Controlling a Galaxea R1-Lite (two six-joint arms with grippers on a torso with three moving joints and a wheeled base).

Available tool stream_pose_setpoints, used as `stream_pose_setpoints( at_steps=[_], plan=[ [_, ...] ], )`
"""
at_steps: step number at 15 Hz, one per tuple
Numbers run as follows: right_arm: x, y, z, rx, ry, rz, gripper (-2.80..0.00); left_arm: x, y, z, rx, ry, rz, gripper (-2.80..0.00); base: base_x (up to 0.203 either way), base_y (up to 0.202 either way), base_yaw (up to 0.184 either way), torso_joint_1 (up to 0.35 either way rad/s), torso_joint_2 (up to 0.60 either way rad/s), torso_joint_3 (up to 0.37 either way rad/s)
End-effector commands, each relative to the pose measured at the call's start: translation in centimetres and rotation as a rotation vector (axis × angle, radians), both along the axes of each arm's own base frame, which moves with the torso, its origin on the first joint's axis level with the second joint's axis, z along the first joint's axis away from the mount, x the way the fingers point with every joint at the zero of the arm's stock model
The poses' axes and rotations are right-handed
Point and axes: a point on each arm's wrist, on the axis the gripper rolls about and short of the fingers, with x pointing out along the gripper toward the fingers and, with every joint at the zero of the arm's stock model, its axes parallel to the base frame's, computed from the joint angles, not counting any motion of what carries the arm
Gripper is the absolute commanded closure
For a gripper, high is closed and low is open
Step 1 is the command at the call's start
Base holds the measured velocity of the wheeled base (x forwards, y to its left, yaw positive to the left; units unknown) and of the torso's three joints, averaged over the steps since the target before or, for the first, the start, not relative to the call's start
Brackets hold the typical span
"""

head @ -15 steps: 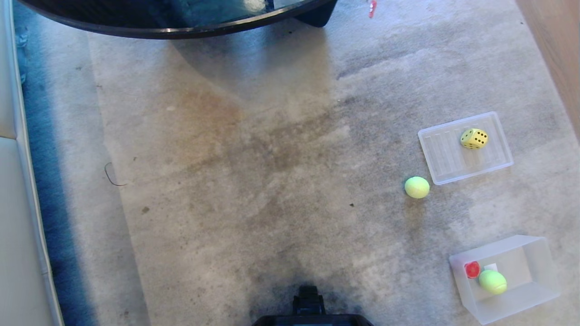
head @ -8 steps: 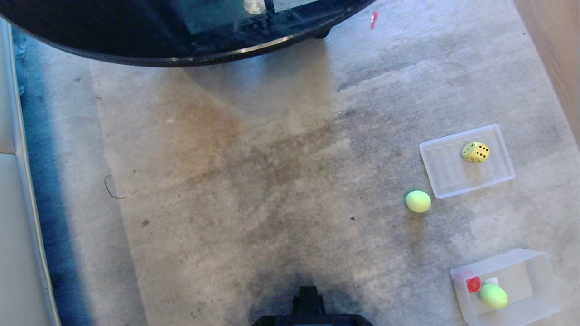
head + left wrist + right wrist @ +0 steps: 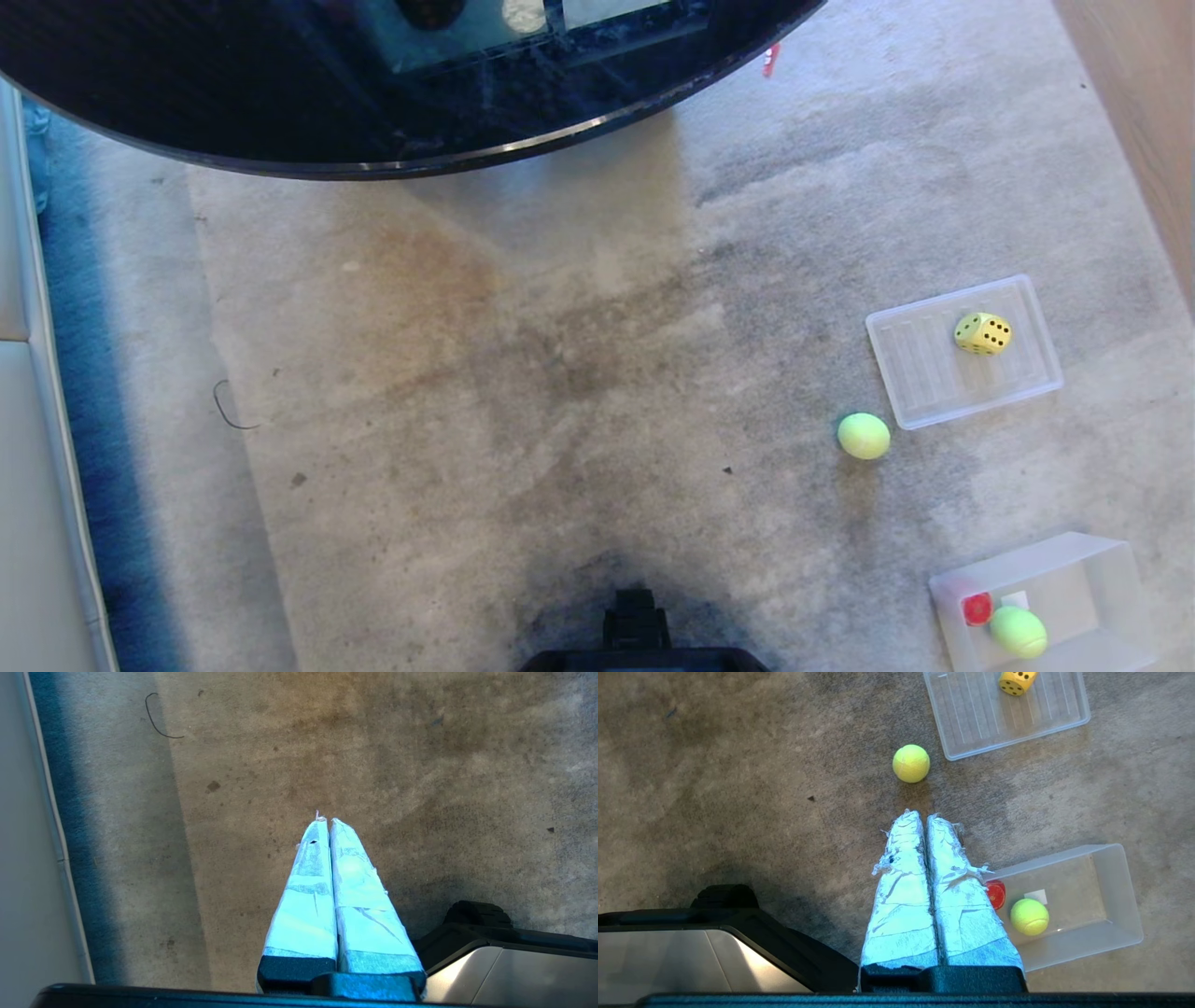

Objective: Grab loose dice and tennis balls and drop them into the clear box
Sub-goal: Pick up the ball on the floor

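While the whole floor slides down the head view, the robot rolls forward, so nothing gets picked up yet. Left gripper (image 3: 325, 821) and right gripper (image 3: 923, 817) are pressed together, empty. One loose ball (image 3: 864, 436) lies near the lid (image 3: 920, 373) holding a yellow die (image 3: 982, 333); the clear box (image 3: 1102, 569) holds a red die (image 3: 977, 609) and another ball (image 3: 1018, 631).

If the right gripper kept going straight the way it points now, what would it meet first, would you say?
Most likely the loose tennis ball on the carpet, which lies just beyond the shut right gripper and slightly off its line. Depth is unclear, so it might touch carpet first.
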Motion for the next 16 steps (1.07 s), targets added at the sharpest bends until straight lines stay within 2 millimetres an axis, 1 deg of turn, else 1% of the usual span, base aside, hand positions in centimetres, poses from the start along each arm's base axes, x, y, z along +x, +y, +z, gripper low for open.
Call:
stream_pose_setpoints(
  at_steps=[1,6,16],
  plan=[
    [0.16,0.00,-0.51,0.002,0.021,0.000,0.00,0.00,0.01,0.00,-0.002,0.000,0.002,0.00,0.000,0.000,0.000,0.000,0.00,0.000],
    [0.16,0.00,-0.52,0.002,0.021,-0.002,0.00,0.00,0.00,0.00,0.005,0.000,-0.001,0.00,0.000,0.000,0.000,-0.001,0.00,-0.014],
    [0.16,0.00,-0.50,0.002,0.019,0.002,0.00,0.00,0.00,0.00,0.004,0.000,0.001,0.00,0.000,0.000,0.000,0.002,0.00,-0.180]
  ],
)
